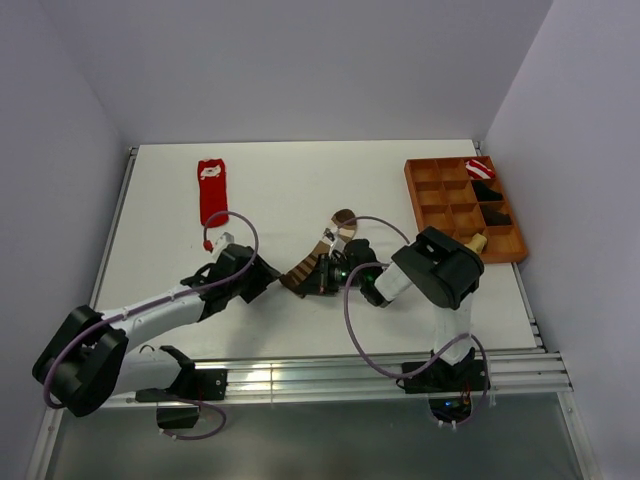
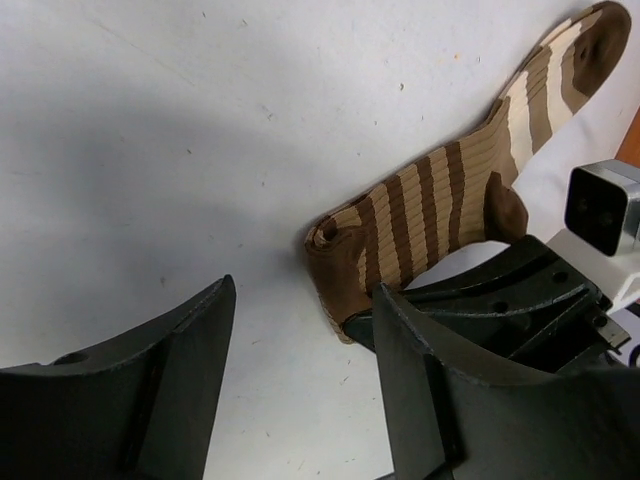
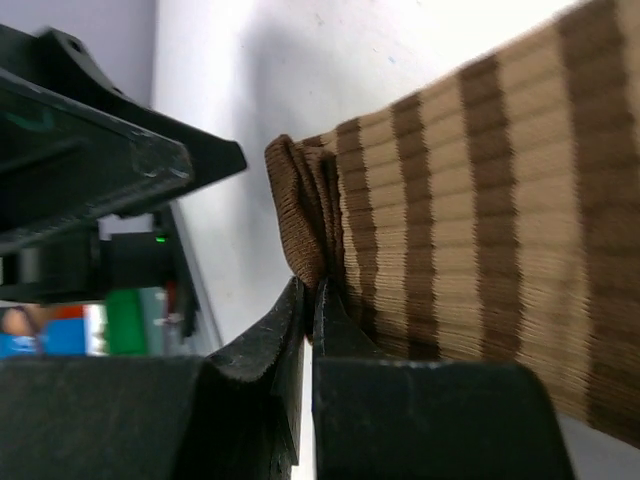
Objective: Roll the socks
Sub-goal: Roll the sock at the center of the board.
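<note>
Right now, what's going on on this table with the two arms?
The right gripper is shut on the bunched end of the brown-and-tan striped sock, mid-table. The left gripper hovers open right beside that end, holding nothing. A red sock lies flat at the far left, untouched, and an orange tray sits at the far right.

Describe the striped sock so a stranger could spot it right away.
On the white table, look at the middle. The striped sock lies there diagonally, its rolled end pinched in the right hand. Only it has brown-and-tan bands; the red sock lies far left.
</note>
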You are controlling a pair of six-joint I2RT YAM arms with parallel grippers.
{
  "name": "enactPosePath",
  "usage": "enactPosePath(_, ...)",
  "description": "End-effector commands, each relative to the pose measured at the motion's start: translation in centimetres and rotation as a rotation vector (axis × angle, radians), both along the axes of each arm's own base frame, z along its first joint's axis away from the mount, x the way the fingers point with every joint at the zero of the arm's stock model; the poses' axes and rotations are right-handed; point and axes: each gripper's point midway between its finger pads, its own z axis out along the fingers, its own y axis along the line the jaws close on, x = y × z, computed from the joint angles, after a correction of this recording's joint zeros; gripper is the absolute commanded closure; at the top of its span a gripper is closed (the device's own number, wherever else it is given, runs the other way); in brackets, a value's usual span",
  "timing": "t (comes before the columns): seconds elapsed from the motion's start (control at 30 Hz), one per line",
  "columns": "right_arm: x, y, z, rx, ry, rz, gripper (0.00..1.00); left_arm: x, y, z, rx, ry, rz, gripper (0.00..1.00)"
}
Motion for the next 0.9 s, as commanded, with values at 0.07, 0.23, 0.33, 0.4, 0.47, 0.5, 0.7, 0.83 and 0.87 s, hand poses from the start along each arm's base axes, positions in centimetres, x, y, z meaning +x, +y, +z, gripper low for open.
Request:
enactPosePath(0.07, -0.4, -0.8, 0.1, 0.113, 0.140, -0.057, 1.00, 0.5, -2.1, 0.0, -0.075, 0.001, -0.017, 0.39)
enactPosePath(0.23, -0.6, -1.1, -0.9, 0.141, 0.215, -0.072, 1.00, 0.9, -3.1, -1.2, -0.057, 0.037, -0.036, 0.42)
enactPosePath(0.33, -0.5, -1.2, -0.9, 0.143, 0.212, -0.079, 1.00, 1.0, -3.3, -1.8, -0.042, 0.051, -0.039, 0.45)
enactPosePath(0.4, -0.4, -1.2, -1.2, 0.128, 0.212, -0.079, 1.00, 1.2, -3.4, -2.1, -0.035, 0.055, -0.040, 0.47)
enactPosePath(0.47, -0.4, -1.3, -1.3, 0.120, 0.211, -0.081, 1.00, 1.3, -3.5, -2.3, -0.028, 0.060, -0.042, 0.49)
enactPosePath(0.5, -0.3, -1.3, -1.4, 0.117, 0.209, -0.082, 1.00, 1.4, -3.5, -2.5, -0.020, 0.070, -0.039, 0.50)
enactPosePath(0.7, -0.3, -1.4, -1.7, 0.095, 0.201, -0.082, 1.00, 1.2, -3.4, -4.1, 0.035, 0.130, -0.047, 0.67)
enactPosePath(0.83, -0.1, -1.6, -1.5, 0.074, 0.158, -0.079, 1.00, 1.0, -2.8, -5.1, 0.108, 0.173, -0.061, 0.83)
enactPosePath(0.87, 0.1, -1.5, -0.9, 0.076, 0.140, -0.078, 0.97, 0.6, -2.4, -5.4, 0.139, 0.199, -0.065, 0.92)
